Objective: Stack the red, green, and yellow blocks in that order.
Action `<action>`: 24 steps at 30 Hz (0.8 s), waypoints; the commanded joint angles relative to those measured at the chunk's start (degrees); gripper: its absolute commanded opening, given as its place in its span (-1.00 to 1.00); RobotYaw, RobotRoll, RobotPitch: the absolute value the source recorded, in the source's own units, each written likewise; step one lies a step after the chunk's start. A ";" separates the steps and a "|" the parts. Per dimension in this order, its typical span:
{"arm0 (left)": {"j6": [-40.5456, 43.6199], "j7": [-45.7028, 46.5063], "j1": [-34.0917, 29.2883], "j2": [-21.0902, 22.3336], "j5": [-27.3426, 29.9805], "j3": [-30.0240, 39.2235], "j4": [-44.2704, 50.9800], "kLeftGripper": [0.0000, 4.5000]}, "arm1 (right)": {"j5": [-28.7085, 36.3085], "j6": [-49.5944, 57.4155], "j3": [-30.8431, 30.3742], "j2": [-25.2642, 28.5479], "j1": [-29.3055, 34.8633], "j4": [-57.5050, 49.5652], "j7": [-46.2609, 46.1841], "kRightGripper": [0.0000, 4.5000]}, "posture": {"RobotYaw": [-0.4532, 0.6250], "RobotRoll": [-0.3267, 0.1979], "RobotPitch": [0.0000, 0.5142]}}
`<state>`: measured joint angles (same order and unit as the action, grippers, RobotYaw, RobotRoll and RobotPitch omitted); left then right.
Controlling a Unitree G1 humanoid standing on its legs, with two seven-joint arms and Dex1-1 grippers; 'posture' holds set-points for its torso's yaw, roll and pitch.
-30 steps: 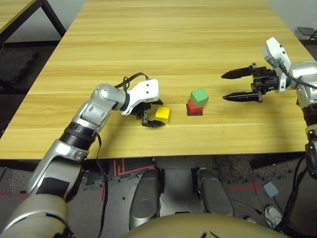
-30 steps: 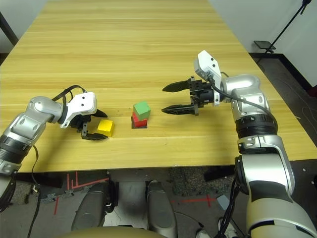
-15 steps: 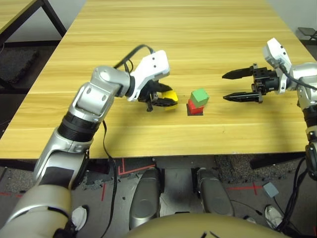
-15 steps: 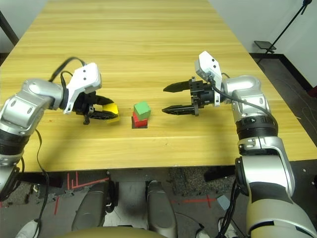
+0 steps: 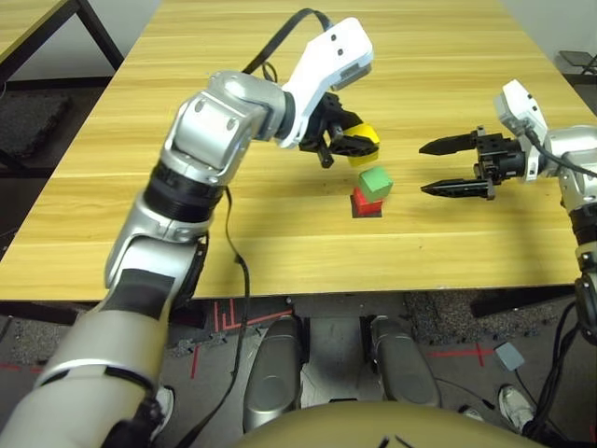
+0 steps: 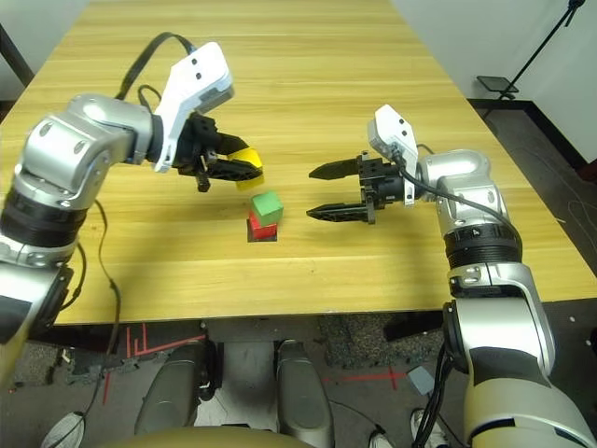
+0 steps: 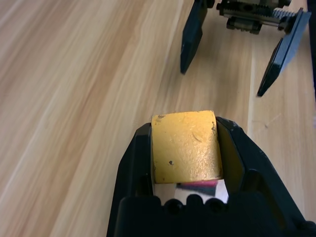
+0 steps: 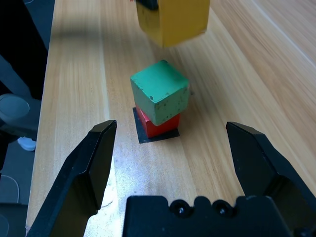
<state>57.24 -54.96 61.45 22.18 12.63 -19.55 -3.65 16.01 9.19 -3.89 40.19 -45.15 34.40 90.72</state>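
You are looking at what seems to be a robotics lab or test area. Your wood-grain table is standing on a grey floor, where strips of red tape are marking out lines and cables are trailing. A thin black stand is rising near the plain pale wall, and a dark patch is lying on your tabletop. Your robot's silver arms are reaching over it.
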 commanded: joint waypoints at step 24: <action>-1.39 4.30 -3.96 -2.28 0.43 -2.45 -0.14 -0.15 | 1.46 3.07 1.54 1.38 3.64 -5.60 -1.87 1.00 | 0.14 0.48 -0.52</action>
<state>56.56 -50.84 56.62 20.08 13.42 -21.99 -2.75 16.96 11.98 -3.13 41.07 -41.99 29.67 89.04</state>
